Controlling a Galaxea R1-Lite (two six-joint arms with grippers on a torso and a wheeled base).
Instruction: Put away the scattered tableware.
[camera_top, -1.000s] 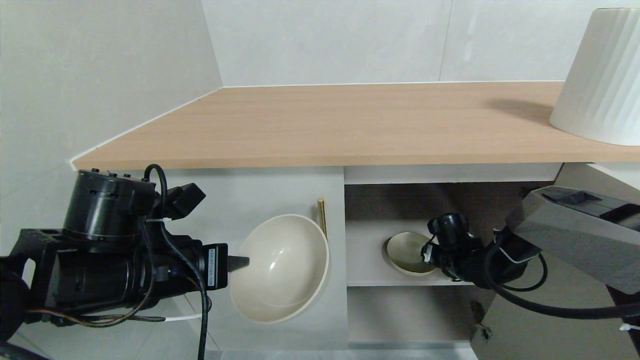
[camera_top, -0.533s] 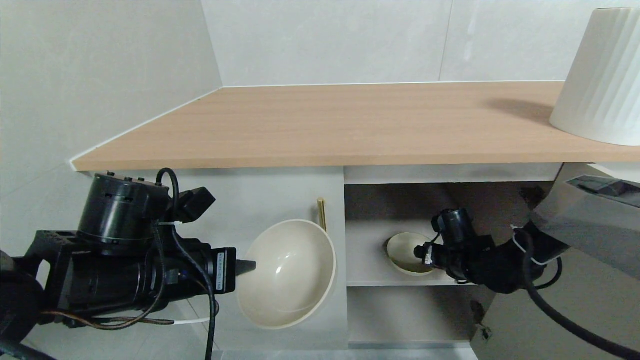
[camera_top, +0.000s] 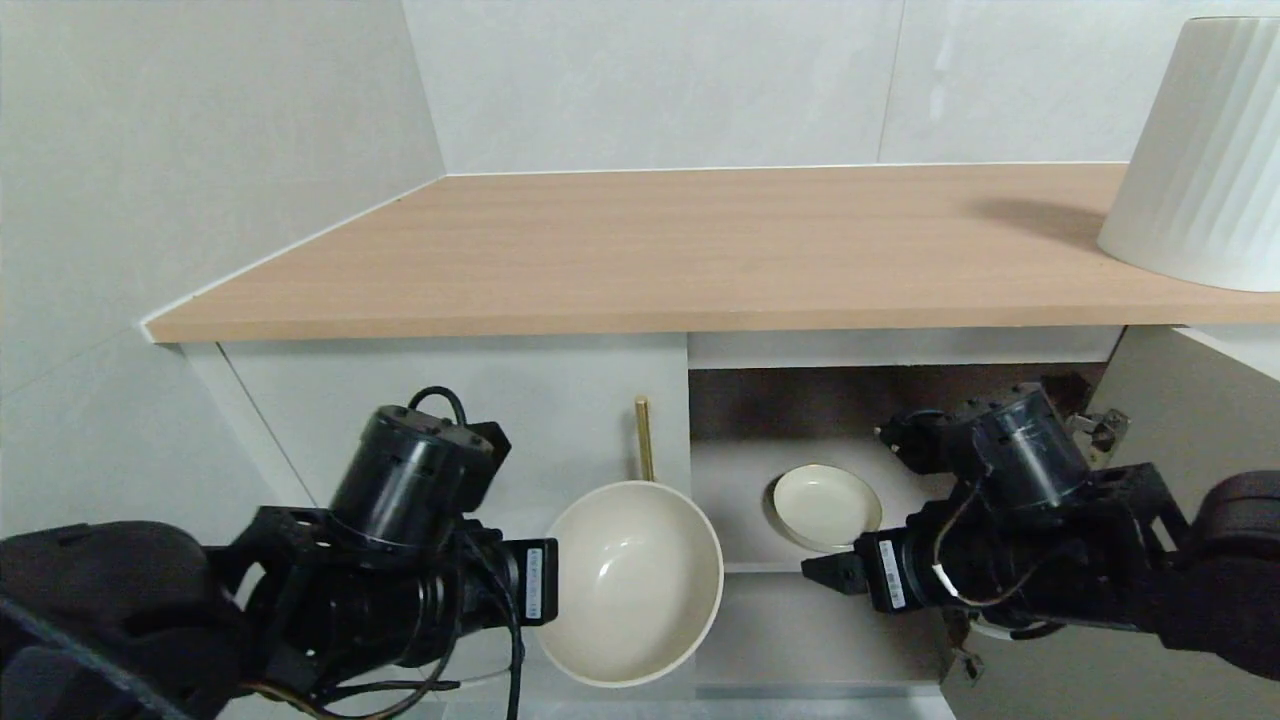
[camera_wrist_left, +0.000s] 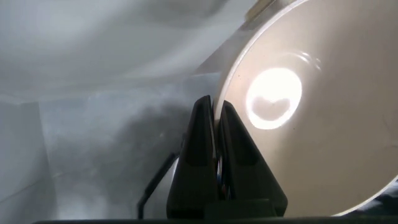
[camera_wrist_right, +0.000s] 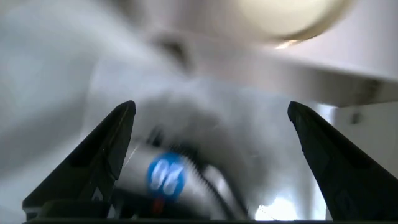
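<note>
Below the bench (camera_top: 700, 250), head view: my left hand (camera_top: 550, 598) grasps the big bowl (camera_top: 635, 585) by its nine o'clock rim; the small dish (camera_top: 827, 507) rests on the cabinet shelf (camera_top: 725, 490) at two o'clock. Left wrist view: fingers (camera_wrist_left: 202, 127) clenched on thin rim, so the bowl may pivot, slip, or clip the brass handle (camera_top: 643, 440). Right wrist view: my right hand (camera_wrist_right: 210, 109) is released, empty; it could nudge the dish.

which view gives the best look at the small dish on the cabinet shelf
The head view: the small dish lies whole on the cabinet shelf, seen from above with nothing in front of it. The right wrist view catches a cut-off, hazy cream part of it. The left wrist view faces the large bowl instead.
</note>
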